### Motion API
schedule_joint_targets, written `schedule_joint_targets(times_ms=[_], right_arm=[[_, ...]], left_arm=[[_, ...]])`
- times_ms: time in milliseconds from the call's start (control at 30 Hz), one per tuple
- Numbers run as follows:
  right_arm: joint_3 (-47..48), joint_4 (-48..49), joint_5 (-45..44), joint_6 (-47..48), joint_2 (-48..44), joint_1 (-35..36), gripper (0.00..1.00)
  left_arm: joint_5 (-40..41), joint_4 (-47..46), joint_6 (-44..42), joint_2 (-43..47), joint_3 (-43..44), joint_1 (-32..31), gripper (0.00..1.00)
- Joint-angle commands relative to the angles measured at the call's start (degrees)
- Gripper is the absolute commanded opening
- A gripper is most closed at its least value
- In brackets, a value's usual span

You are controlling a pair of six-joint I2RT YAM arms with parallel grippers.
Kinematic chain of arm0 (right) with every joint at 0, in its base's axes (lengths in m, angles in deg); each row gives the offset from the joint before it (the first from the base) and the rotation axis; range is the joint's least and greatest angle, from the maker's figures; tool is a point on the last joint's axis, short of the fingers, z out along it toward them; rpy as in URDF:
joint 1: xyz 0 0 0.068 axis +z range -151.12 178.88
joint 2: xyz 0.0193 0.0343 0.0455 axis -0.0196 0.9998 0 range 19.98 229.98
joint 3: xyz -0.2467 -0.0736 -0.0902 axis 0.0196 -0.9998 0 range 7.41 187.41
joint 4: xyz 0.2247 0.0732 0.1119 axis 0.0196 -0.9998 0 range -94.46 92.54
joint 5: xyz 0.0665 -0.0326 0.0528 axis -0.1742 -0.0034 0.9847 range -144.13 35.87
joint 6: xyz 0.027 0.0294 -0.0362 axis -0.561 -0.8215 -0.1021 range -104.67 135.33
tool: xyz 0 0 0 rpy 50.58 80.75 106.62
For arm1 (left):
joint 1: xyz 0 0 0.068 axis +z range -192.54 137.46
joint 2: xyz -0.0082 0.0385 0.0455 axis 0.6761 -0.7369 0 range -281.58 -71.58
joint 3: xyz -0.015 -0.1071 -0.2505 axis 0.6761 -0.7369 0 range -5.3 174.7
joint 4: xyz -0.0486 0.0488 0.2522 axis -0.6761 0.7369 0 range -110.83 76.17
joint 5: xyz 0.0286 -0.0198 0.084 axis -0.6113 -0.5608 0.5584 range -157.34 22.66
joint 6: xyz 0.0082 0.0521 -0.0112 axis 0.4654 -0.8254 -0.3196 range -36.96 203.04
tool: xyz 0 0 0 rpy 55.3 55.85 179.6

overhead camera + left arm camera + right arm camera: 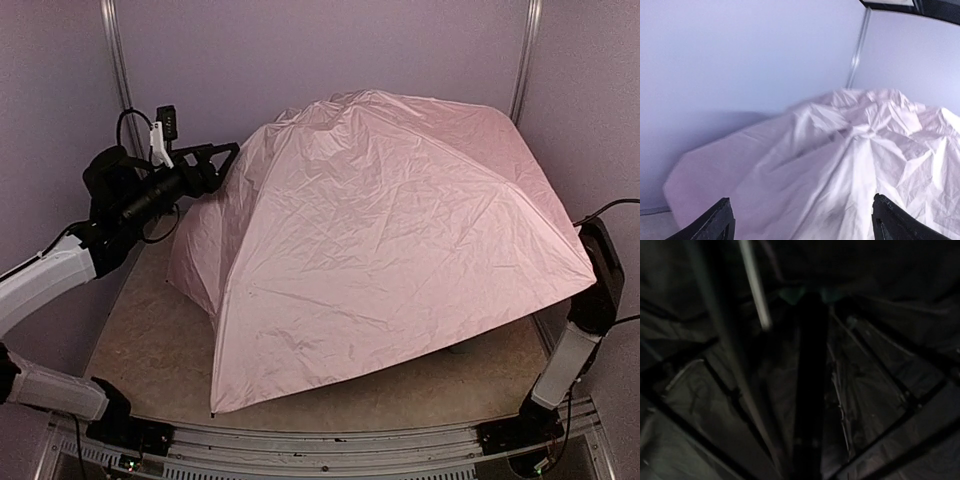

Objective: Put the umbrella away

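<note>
My right gripper holds the open umbrella up over the table, its pale pink canopy covering most of the surface. My left gripper is open and empty, held in the air beside the canopy's upper left edge. In the left wrist view its dark fingertips frame the wrinkled pink fabric. My right arm reaches under the canopy from the right, and its gripper is hidden in the top view. The right wrist view is dark. It shows the black lining, thin ribs and a pale blurred shaft. The right jaws cannot be made out.
The beige tabletop shows at the left and front of the canopy. Grey enclosure walls stand close on the left, back and right. A metal rail runs along the near edge.
</note>
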Motion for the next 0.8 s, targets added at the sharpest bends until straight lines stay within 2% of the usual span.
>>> schedule_joint_targets(times_ms=[0,100,167,333,400,567,767], right_arm=[[6.09,3.98,3.29,-0.41,2.78,3.91,0.00],[8.30,5.81,3.75,-1.24,5.02,5.01,0.00],[10.07,7.03,3.99,-2.70,6.46,5.44,0.00],[14.53,7.24,5.12,-3.65,10.50,6.65,0.00],[16.24,7.73,5.04,-4.27,12.17,7.02,0.00],[23.21,8.71,6.50,-5.40,16.03,8.74,0.00],[32.29,8.40,9.44,-2.90,19.15,11.48,0.00]], left_arm=[[-10.79,3.11,-7.55,-5.81,4.14,-5.92,0.93],[-5.56,4.83,-10.16,-7.81,5.09,-7.92,0.90],[-1.74,5.25,-10.58,-8.11,4.99,-8.05,0.83],[-0.70,-0.74,-12.49,-4.37,3.83,-9.27,0.43],[0.44,-2.06,-15.23,-2.81,4.25,-10.70,0.33],[0.83,4.83,-17.95,-4.16,11.89,-12.83,0.22],[4.57,11.78,-22.76,-4.61,21.37,-18.73,0.21]])
